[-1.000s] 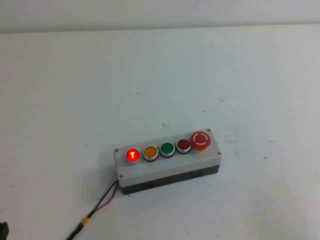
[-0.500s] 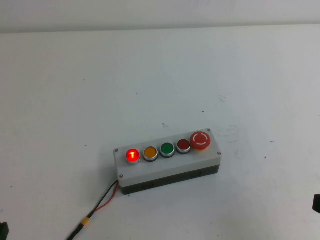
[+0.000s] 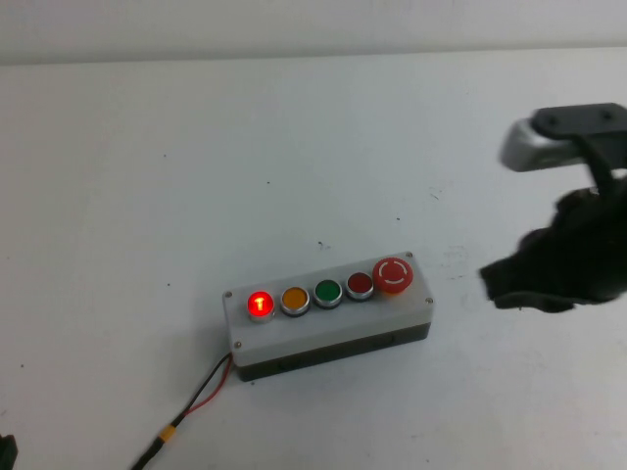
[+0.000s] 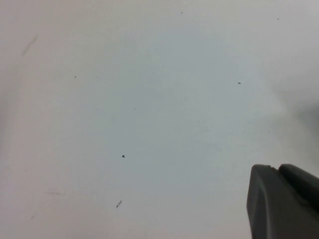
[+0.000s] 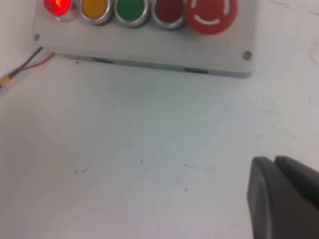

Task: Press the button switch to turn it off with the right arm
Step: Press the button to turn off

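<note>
Button switch (image 3: 260, 304) lit red, untouched. Right gripper (image 3: 509, 284) well right of grey box (image 3: 333, 328), grip unclear. Left gripper (image 4: 284, 204) over bare table (image 4: 149, 99), can't tell either.

— Where on the tabletop (image 3: 147, 147)?
— Box (image 3: 323, 330) nearer the near edge, about midway between left and right edges. Button switch (image 3: 260, 304) at its left end, mushroom button (image 3: 394, 275) at its right end.
— And the grippers?
— Right gripper (image 3: 514, 284) by the right edge, right of the box, apart from it. Left gripper (image 3: 5, 450) at the near-left corner, cable (image 3: 196, 401) running from the box toward that corner.

Glowing red button switch (image 3: 260, 304); black right gripper (image 3: 505, 284).
</note>
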